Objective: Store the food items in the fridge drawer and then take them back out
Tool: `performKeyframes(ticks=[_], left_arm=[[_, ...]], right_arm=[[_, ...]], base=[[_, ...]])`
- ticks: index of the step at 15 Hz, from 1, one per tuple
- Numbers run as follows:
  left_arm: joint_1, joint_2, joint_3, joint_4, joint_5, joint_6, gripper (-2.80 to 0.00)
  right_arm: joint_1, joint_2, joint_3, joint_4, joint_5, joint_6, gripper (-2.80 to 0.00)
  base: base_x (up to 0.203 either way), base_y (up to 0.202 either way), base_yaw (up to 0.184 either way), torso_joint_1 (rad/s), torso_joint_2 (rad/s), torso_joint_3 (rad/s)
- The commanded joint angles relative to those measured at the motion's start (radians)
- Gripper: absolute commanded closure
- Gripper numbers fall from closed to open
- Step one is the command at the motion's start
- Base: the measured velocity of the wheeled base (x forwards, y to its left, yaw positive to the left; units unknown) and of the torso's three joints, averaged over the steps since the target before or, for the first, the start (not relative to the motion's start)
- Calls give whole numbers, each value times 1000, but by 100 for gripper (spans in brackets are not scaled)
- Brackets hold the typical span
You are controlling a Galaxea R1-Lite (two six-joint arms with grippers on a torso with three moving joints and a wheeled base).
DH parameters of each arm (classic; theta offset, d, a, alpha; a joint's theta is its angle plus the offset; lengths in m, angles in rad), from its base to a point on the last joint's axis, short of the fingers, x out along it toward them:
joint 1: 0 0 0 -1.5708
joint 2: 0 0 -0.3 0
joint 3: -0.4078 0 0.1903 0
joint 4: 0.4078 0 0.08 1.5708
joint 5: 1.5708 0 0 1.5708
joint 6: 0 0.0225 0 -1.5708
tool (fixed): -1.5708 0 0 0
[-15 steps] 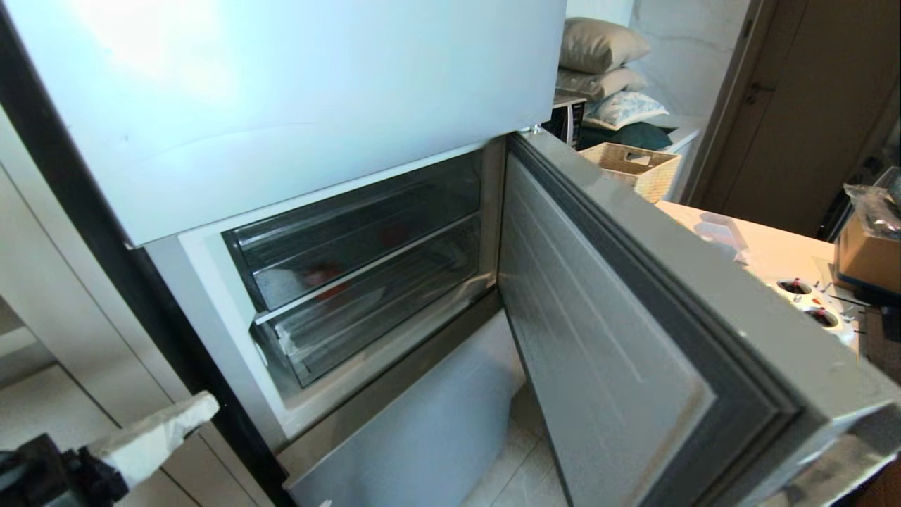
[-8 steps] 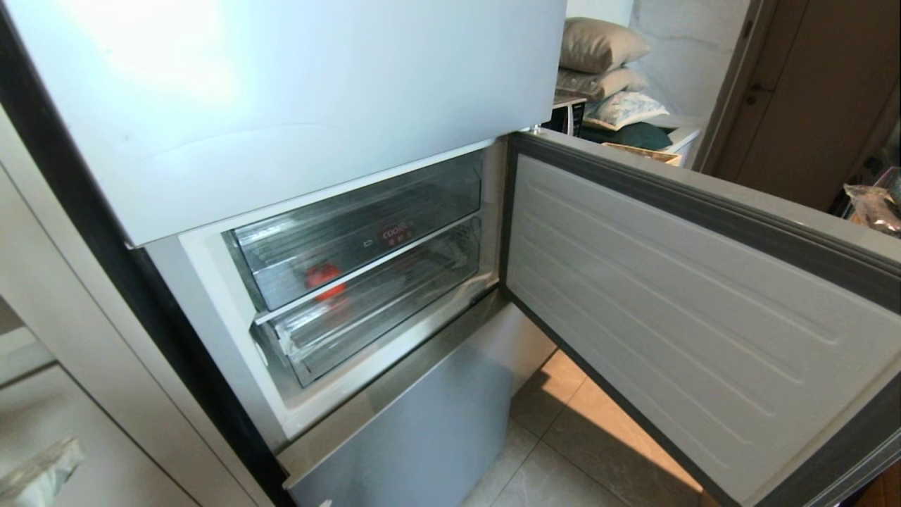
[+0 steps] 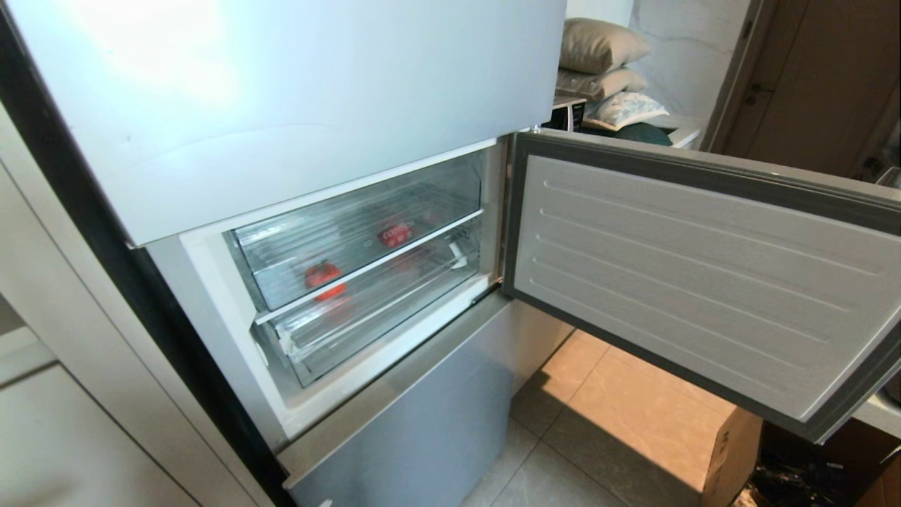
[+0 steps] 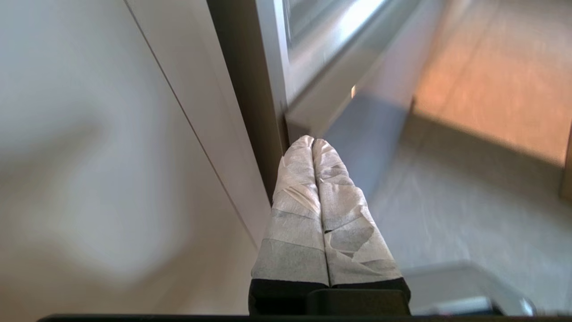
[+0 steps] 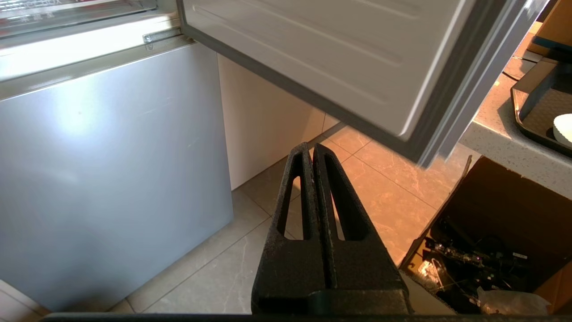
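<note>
Head view: fridge door swung wide; two stacked clear drawers left of it, both pushed in. Upper drawer holds red food items; taped fridge drawer sits beneath it.
Left wrist view: left gripper, taped, jaws pressed together, empty.
Right wrist view: right gripper, black, jaws pressed together, empty, below the fridge door.

Upper clear drawer is shut and holds two red food items: one near its front-left with a green stem, one further right. Taped fridge drawer sits directly below, tape at its front-left corner.
</note>
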Motion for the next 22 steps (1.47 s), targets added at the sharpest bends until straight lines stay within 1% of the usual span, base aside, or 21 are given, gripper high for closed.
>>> performKeyframes(ticks=[1,2,16,18,22], left_arm=[[-1,-95,23,-38,32,-96,0],[-1,-93,28,-52,42,-120,0],[-1,-91,30,-56,46,-114,0],[-1,-93,30,-56,46,-114,0],[-1,-93,30,-56,46,-114,0]], right_arm=[[0,0,0,0,0,0,0],[0,0,0,0,0,0,0],[0,0,1,0,0,-2,0],[0,0,1,0,-9,0,0],[0,0,0,0,-17,6,0]], base=[[0,0,0,0,0,0],[0,0,0,0,0,0],[0,0,0,0,0,0],[3,-4,100,2,5,-2],[3,-6,172,0,2,2]])
